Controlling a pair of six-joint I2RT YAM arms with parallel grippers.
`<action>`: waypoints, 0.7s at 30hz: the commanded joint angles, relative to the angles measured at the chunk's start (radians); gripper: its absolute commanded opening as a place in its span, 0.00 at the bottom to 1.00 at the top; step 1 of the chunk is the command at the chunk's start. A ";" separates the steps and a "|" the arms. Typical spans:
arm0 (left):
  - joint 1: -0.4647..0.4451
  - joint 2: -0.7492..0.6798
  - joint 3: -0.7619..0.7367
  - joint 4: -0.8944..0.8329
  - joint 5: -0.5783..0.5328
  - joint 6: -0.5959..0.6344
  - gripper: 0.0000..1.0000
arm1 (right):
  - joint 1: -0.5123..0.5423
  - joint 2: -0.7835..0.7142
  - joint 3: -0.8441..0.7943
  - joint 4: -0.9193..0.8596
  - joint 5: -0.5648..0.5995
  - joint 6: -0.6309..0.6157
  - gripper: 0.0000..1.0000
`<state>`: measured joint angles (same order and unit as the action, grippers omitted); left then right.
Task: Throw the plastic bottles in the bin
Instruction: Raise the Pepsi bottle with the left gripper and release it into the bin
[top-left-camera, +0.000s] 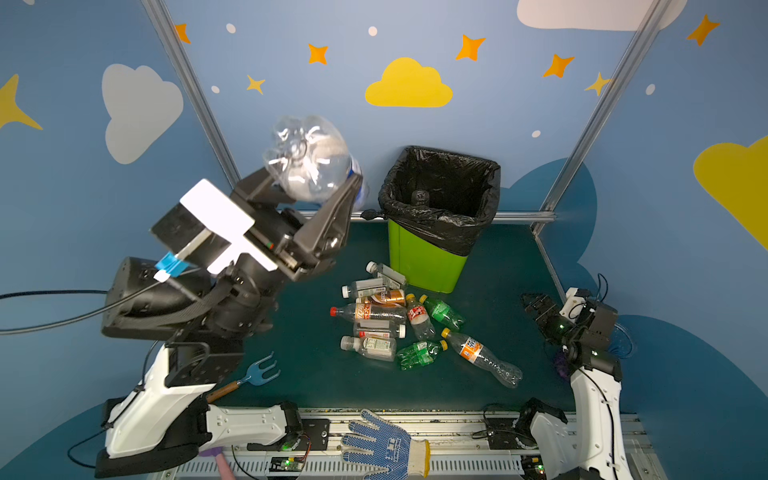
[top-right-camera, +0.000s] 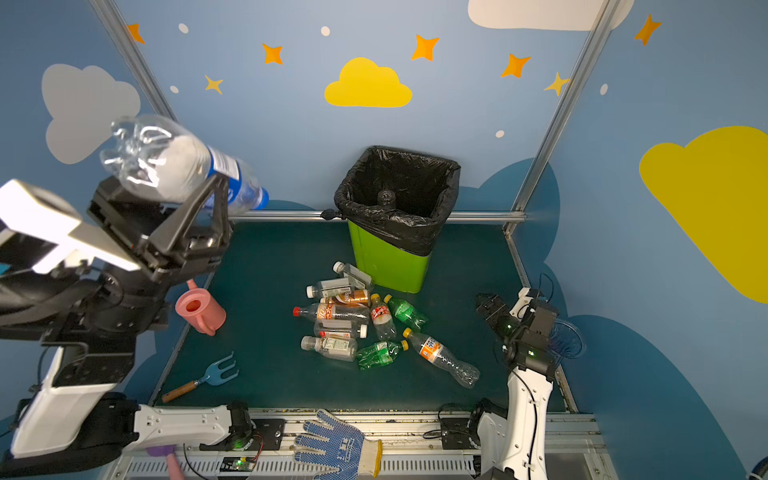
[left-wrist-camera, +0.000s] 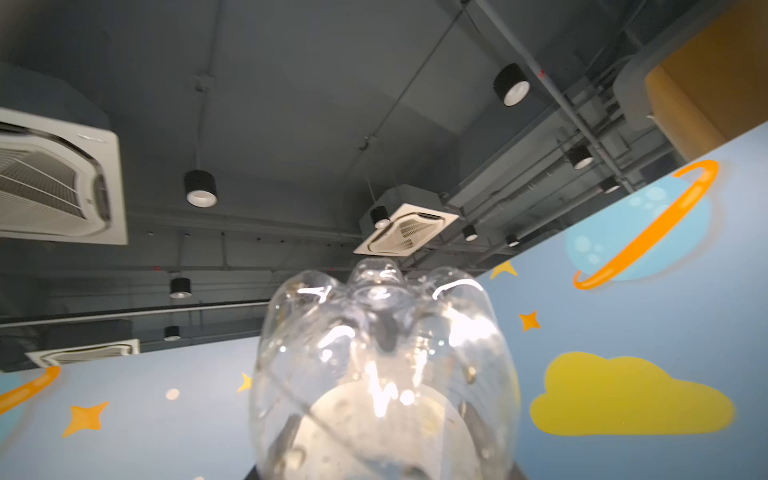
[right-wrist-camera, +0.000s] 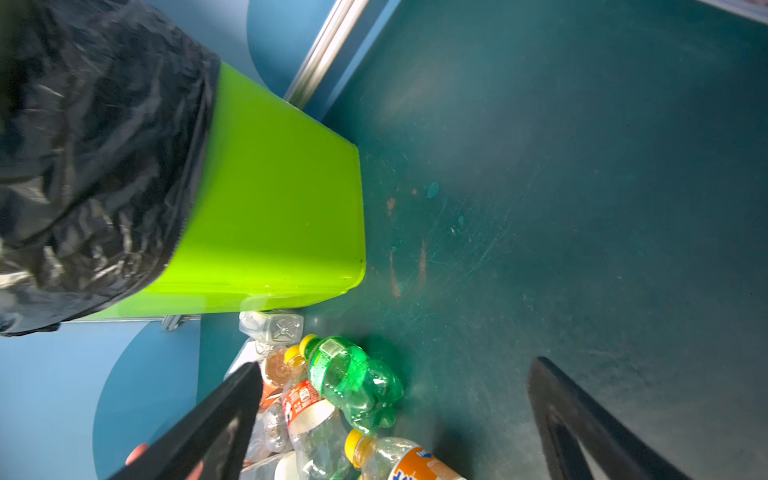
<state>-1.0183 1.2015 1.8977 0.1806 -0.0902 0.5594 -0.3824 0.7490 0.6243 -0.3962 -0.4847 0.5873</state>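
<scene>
Left gripper (top-left-camera: 309, 185) is clamping a clear blue-labelled bottle (top-right-camera: 174, 162) aloft, with the bin (top-left-camera: 419, 266) standing lower to its right, while right gripper (right-wrist-camera: 395, 365) is hanging wide open near the heaped bottles (top-left-camera: 390, 324).

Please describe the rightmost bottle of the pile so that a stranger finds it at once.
Find the green bin; a pile of bottles lies on the table before it. The bottle at the pile's right edge is clear, its base crushed. Only it joins a yellow cap to an orange label.

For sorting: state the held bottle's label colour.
Bottle label: blue, white print; best in a top view.
</scene>
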 joint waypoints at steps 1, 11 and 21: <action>0.186 0.263 0.060 -0.056 0.092 -0.313 0.55 | 0.005 -0.034 0.037 -0.024 -0.022 0.003 0.98; 0.379 1.009 1.237 -0.513 0.261 -0.668 0.98 | 0.011 -0.093 0.040 -0.077 -0.037 0.002 0.98; 0.371 0.539 0.577 -0.220 0.195 -0.549 1.00 | 0.017 -0.107 0.022 -0.110 -0.038 0.060 0.98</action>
<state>-0.6575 1.8091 2.5111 -0.1295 0.1188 -0.0261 -0.3729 0.6579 0.6327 -0.4648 -0.5186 0.6174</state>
